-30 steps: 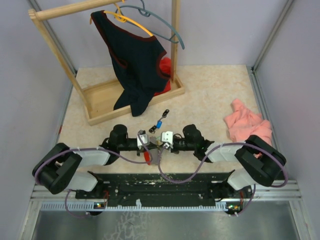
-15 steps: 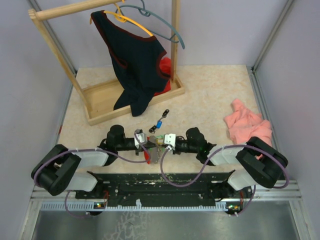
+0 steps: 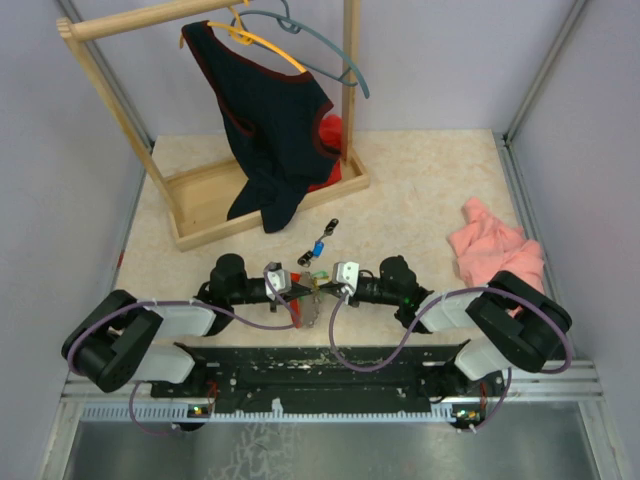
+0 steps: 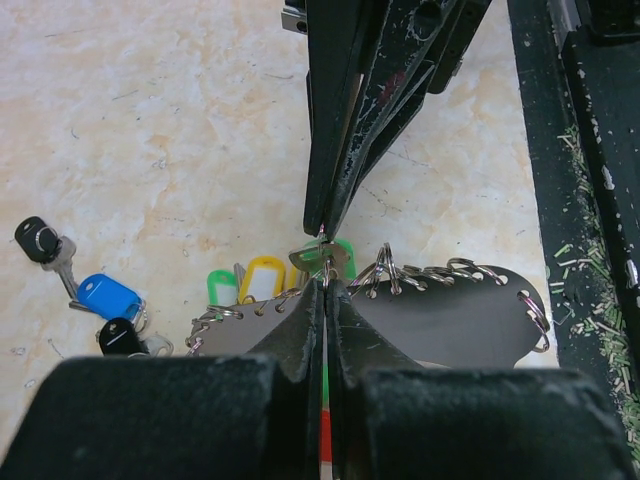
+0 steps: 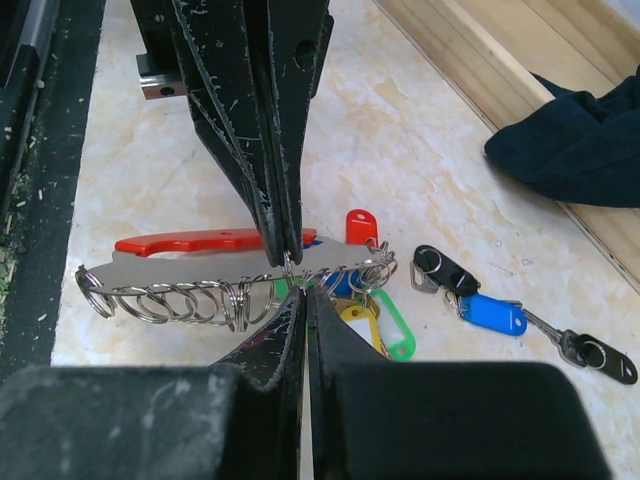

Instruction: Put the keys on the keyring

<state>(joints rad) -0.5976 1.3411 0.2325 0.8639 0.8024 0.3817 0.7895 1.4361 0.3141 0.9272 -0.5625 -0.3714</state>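
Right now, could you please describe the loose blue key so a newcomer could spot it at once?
Find the wooden clothes rack, then the table just in front of its base. Three loose keys lie there in a short row; the blue key is the middle one, its bright blue head between two black heads.

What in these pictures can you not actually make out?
- Top view: which part of the keyring the left end effector and right end effector pinch; too small, covered by their fingers.
- Left wrist view: most of the red part of the keyring, behind that end effector's own fingers.
- Right wrist view: the green key and yellow key, partly behind the fingers.
- Top view: the red item, mostly behind the dark garment.
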